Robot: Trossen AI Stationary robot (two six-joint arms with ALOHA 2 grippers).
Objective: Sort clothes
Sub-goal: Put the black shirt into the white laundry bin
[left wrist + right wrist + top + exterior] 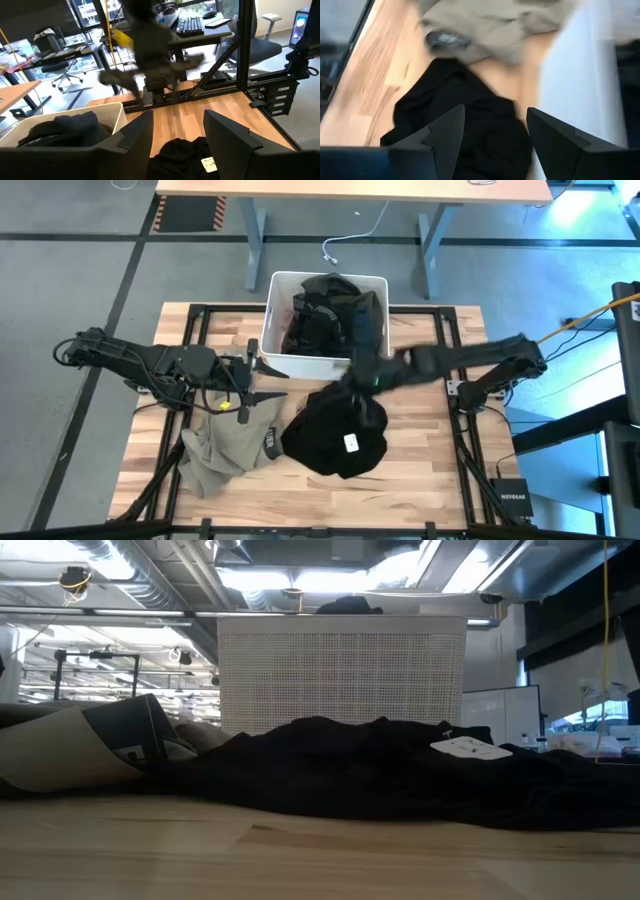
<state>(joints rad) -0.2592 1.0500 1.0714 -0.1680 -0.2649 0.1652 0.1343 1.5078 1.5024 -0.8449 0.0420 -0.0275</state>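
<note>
A pale butcher-block wooden surface on a black metal frame carries two soft garments side by side: a black fabric garment with white labels heaped near the middle and a khaki-olive fabric garment spread toward the left, their edges touching. At the far edge stands a white rectangular plastic bin holding dark clothing, which looks black and dark olive-grey. The right tool, blurred, hangs above the near wall of the bin and the top of the black garment; its wrist view shows its two dark fingers parted and released, with nothing between them. The left tool sits just left of the bin above the khaki garment, its fingers likewise spread and empty. Beyond the surface lie a grey floor with black lines, a light wooden desk on grey legs, office chairs and a keyboard on a further desk, under exposed ceiling ducts.
</note>
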